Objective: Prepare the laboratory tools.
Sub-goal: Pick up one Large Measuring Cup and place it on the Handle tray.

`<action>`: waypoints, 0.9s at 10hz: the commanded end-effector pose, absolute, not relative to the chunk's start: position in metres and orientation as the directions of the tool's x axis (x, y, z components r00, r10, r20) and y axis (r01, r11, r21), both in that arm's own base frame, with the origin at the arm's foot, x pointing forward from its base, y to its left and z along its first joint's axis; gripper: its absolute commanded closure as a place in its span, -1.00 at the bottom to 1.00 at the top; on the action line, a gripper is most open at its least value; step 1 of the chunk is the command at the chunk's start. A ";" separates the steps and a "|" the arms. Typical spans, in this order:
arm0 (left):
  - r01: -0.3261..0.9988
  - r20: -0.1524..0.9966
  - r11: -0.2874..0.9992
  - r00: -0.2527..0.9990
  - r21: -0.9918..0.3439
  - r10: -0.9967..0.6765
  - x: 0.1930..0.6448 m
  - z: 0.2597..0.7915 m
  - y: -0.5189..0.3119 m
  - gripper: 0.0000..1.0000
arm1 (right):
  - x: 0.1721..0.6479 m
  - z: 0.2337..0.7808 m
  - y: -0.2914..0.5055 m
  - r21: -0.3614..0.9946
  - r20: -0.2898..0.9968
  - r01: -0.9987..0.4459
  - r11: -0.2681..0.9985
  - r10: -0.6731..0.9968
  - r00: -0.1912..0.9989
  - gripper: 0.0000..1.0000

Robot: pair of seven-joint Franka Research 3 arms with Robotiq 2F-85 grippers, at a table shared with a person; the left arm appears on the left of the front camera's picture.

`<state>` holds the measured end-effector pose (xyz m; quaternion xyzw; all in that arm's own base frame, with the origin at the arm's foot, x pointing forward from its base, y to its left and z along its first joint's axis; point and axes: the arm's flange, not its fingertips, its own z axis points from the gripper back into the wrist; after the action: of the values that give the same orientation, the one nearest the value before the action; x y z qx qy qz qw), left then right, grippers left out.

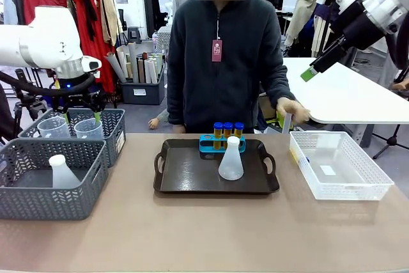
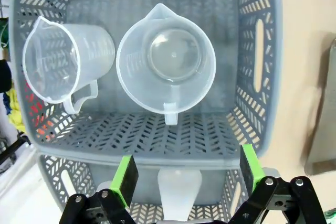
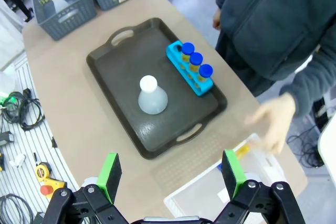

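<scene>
Nearest on the left of the counter (image 1: 128, 234) there's a grey mesh basket (image 1: 51, 187) with one translucent white conical flask (image 1: 62, 172) standing in it. Right behind it, touching or nearly so, is a second grey basket (image 1: 115, 132) holding two clear measuring beakers (image 1: 53, 127) side by side. The left gripper (image 2: 184, 174) hangs over that second basket, pointing down. Its green pads (image 2: 125, 176) are spread wide with nothing between them. From its wrist view you look straight into the right-hand beaker (image 2: 166, 59), which is upright with its handle toward the gripper, while the other beaker (image 2: 65, 59) sits just beside it.

Mid-counter is a dark tray (image 1: 192, 180). A second flask (image 1: 231, 160) stands upright on it. Just behind that, along the tray's far edge, a blue rack (image 1: 208, 142) carries three test tubes (image 1: 227, 130) of yellow liquid with blue caps. To the right, a white mesh bin (image 1: 339, 187) sits a little apart from the tray.

At the far side a person in a dark jacket has one hand (image 1: 293, 110) above the bin's far left corner. It's blurred, so I can't tell if it's holding anything. The right gripper (image 3: 171, 171) is lifted high over the right end of the counter, jaws wide apart and carrying nothing.
</scene>
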<state>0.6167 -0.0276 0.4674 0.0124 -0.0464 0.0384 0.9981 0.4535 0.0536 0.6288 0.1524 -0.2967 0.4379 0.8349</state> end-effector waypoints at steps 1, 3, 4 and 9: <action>-0.085 0.090 0.996 0.993 0.037 0.082 0.628 0.455 -0.021 -1.00 | 0.453 0.630 0.053 0.003 0.640 -0.827 0.562 0.634 0.434 -1.00; -0.083 0.060 0.996 0.995 0.020 0.082 0.632 0.443 -0.017 -1.00 | 0.453 0.630 0.053 0.003 0.640 -0.827 0.562 0.634 0.434 -1.00; -0.072 0.053 0.997 0.996 0.018 0.071 0.635 0.438 -0.014 -1.00 | 0.453 0.630 0.053 0.003 0.640 -0.827 0.562 0.634 0.434 -1.00; -0.030 0.048 0.999 0.998 0.035 0.028 0.654 0.404 0.001 -1.00 | 0.453 0.630 0.053 0.003 0.640 -0.827 0.562 0.634 0.434 -1.00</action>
<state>0.6468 -0.0064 0.4021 0.0165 -0.0149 0.0265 0.9994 0.4535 0.0536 0.6289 0.1524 -0.2967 0.4379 0.8349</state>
